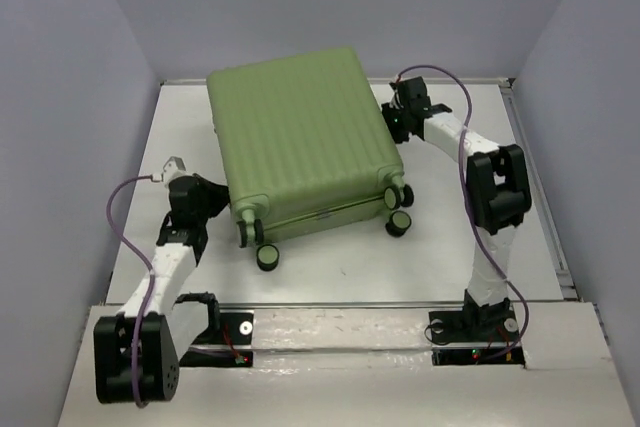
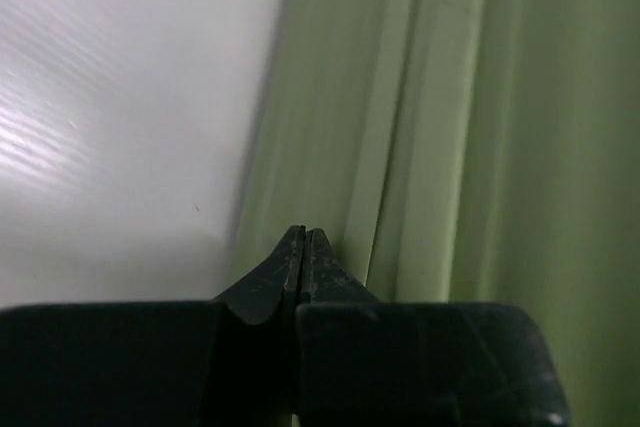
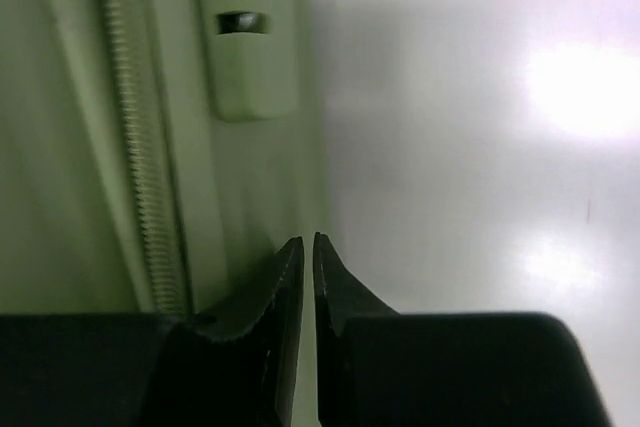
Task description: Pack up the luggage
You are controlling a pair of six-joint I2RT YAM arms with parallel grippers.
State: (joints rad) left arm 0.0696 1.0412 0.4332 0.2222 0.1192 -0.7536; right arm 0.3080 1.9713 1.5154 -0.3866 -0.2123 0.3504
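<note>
Light-green ribbed hard-shell suitcase [image 1: 305, 142] lies closed mid-frame; we bracket it, left gripper [image 2: 303, 237] pinched empty against its side, right gripper [image 3: 303, 244] barely parted beside zipper [image 3: 140, 147], likely to steady it.

The luggage [image 1: 305, 142] is a large light-green hard-shell suitcase lying flat on the white table [image 1: 450, 247], closed, its ribbed shell facing up and its long sides turned slightly off square to the table edges. Its black wheels with green hubs [image 1: 268, 257] stick out at the near end (four can be made out). Up close, a zipper [image 3: 140, 157] runs along its side beside a small green moulded fitting [image 3: 248, 57].
</note>
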